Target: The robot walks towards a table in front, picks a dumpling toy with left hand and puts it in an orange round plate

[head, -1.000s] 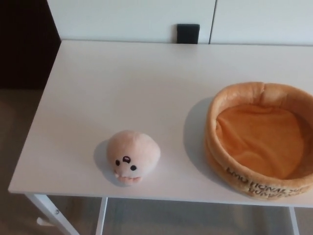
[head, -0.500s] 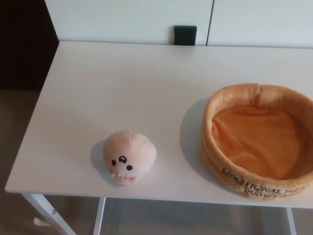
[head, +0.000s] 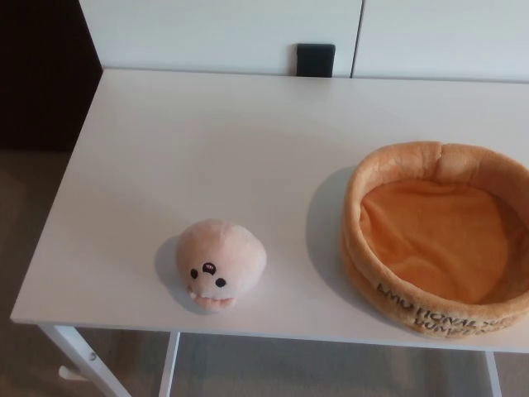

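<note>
A pale peach dumpling toy [head: 221, 263] with a small face sits near the front edge of the white table [head: 207, 141], left of centre. The orange round plush plate [head: 440, 233], with dark lettering on its front wall, rests on the table's right side, nothing inside it. A gap of bare tabletop separates toy and plate. Neither of my hands shows in the head view.
A black square object [head: 316, 59] sits against the white wall behind the table's far edge. White table legs [head: 83, 360] show below the front edge. A dark area lies to the far left, and floor is visible left of the table.
The whole picture shifts slightly, so the camera has moved a little. The toy and plate keep their places on the table.
</note>
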Controlling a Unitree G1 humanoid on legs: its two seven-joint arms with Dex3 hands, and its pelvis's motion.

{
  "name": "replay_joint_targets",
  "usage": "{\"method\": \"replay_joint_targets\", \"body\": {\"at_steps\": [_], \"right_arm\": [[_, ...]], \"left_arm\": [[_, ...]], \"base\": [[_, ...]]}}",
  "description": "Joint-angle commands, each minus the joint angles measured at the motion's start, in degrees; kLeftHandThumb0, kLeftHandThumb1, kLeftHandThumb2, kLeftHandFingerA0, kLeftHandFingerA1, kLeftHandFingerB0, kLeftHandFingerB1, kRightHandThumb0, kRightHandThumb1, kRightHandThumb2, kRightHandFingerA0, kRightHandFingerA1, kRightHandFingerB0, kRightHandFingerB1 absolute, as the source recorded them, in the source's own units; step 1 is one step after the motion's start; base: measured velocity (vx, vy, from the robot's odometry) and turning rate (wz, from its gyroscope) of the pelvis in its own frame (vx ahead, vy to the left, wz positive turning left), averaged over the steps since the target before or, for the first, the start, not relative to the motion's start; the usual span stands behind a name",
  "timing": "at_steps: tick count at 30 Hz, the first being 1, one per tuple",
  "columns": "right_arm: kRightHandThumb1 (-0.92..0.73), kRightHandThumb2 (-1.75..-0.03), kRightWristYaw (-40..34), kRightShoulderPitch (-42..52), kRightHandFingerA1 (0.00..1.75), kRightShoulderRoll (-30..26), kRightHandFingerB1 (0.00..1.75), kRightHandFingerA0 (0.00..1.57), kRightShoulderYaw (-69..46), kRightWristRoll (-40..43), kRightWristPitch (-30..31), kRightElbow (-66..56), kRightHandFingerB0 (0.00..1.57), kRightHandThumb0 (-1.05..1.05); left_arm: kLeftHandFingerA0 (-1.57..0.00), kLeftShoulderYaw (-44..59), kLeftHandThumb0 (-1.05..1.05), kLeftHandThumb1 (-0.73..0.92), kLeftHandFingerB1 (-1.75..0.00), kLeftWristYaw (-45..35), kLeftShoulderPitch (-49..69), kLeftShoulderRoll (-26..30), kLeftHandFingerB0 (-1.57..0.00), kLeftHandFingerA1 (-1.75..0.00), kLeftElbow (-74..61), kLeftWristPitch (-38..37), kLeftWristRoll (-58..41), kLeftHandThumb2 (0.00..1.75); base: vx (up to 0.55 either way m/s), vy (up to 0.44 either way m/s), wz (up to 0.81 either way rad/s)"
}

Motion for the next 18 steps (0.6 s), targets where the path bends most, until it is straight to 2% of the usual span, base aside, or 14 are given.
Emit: {"method": "replay_joint_targets", "body": {"at_steps": [1,3,5,6,7,9,10,11,12,13,15,16,17,18], "right_arm": [[-0.58,-0.83,0.9,-0.5,0.59,-1.2,0.43,0.69,-0.3,0.3,1.1,0.6,0.26,-0.54],[-0.57,-0.83,1.1,-0.7,0.58,-1.2,0.43,0.68,-0.4,0.4,1.3,0.6,0.26,-0.53],[-0.57,-0.82,1.2,-0.8,0.58,-1.2,0.43,0.65,-0.5,0.5,1.2,0.5,0.26,-0.53],[-0.57,-0.81,1.1,-0.8,0.58,-1.1,0.42,0.67,-0.4,0.4,1.2,0.6,0.26,-0.53],[-0.57,-0.82,1.1,-0.9,0.58,-1.0,0.42,0.67,-0.3,0.3,1.3,0.8,0.26,-0.53],[-0.57,-0.82,1.2,-0.9,0.58,-0.9,0.42,0.67,-0.2,0.2,1.4,1.0,0.26,-0.53],[-0.57,-0.82,1.1,-1.0,0.58,-0.9,0.43,0.67,-0.1,0.1,1.4,1.0,0.26,-0.53],[-0.57,-0.82,1.0,-1.0,0.58,-0.9,0.43,0.67,0.0,0.0,1.4,1.0,0.26,-0.53],[-0.57,-0.81,1.1,-1.1,0.58,-0.7,0.42,0.67,-0.1,0.1,1.6,1.1,0.25,-0.53],[-0.57,-0.82,1.1,-1.2,0.58,-0.7,0.42,0.69,0.0,0.0,1.8,1.1,0.25,-0.53],[-0.57,-0.82,1.0,-1.2,0.58,-0.6,0.42,0.69,0.1,0.0,2.0,1.0,0.25,-0.53],[-0.57,-0.82,1.1,-1.3,0.58,-0.6,0.42,0.67,0.1,-0.1,2.0,1.1,0.25,-0.53],[-0.57,-0.83,1.1,-1.4,0.59,-0.6,0.43,0.67,0.1,-0.1,2.0,1.1,0.25,-0.52],[-0.57,-0.83,1.1,-1.4,0.59,-0.6,0.43,0.67,0.2,-0.1,1.9,1.0,0.25,-0.52]], "left_arm": [[-0.01,17.3,-0.57,0.35,-0.35,-10.9,1.0,18.2,0.0,-0.32,-49.6,12.4,-19.9,0.77],[0.0,16.3,-0.57,0.34,-0.37,-12.2,-2.6,21.0,-0.01,-0.32,-52.5,15.9,-20.6,0.78],[0.0,12.6,-0.67,0.38,-0.32,-13.4,-8.9,23.6,0.0,-0.28,-54.3,18.5,-18.0,0.83],[0.0,11.0,-0.76,0.47,-0.33,-14.1,-10.9,24.5,0.0,-0.22,-55.3,20.2,-17.1,0.88],[0.0,8.6,-0.7,0.41,-0.42,-15.6,-13.5,26.4,0.0,-0.29,-57.3,24.2,-16.8,0.88],[0.0,7.1,-0.7,0.41,-0.42,-17.0,-15.0,28.2,0.0,-0.29,-59.1,28.0,-17.5,0.88],[0.0,4.7,-0.94,0.45,-0.4,-18.0,-17.7,28.5,0.0,-0.24,-59.0,28.5,-16.6,0.58],[0.0,2.9,-0.94,0.45,-0.4,-18.8,-19.8,28.8,0.0,-0.24,-58.9,29.0,-15.9,0.58],[0.0,-3.1,-0.67,0.35,-0.43,-21.4,-26.6,28.0,0.0,-0.25,-58.6,31.1,-10.9,0.87],[-0.02,-5.2,-1.03,0.34,-0.35,-22.4,-28.8,27.5,0.0,-0.19,-58.9,32.4,-8.7,0.74],[-0.02,-7.1,-1.03,0.34,-0.35,-23.3,-30.7,27.1,0.0,-0.19,-59.5,34.3,-6.9,0.74],[-0.01,-8.8,-1.02,0.33,-0.35,-24.1,-32.4,26.3,0.0,-0.48,-59.8,35.5,-4.6,0.72],[0.0,-11.7,-0.92,0.4,-0.43,-25.3,-35.2,24.9,0.0,-0.7,-60.1,37.1,-1.3,0.54],[0.0,-12.8,-0.92,0.4,-0.43,-25.8,-36.2,24.4,0.0,-0.7,-60.2,37.6,-0.2,0.54]], "base": [[0.0,0.0,0.0],[0.0,0.0,0.0],[0.0,0.0,0.0],[0.0,0.0,0.0],[0.0,0.0,0.0],[0.0,0.0,0.0],[0.0,0.0,0.0],[0.0,0.0,0.0],[0.0,0.0,0.0],[0.0,0.0,0.0],[0.0,0.0,0.0],[0.0,0.0,0.0],[0.0,0.0,0.0],[0.0,0.0,0.0]]}}
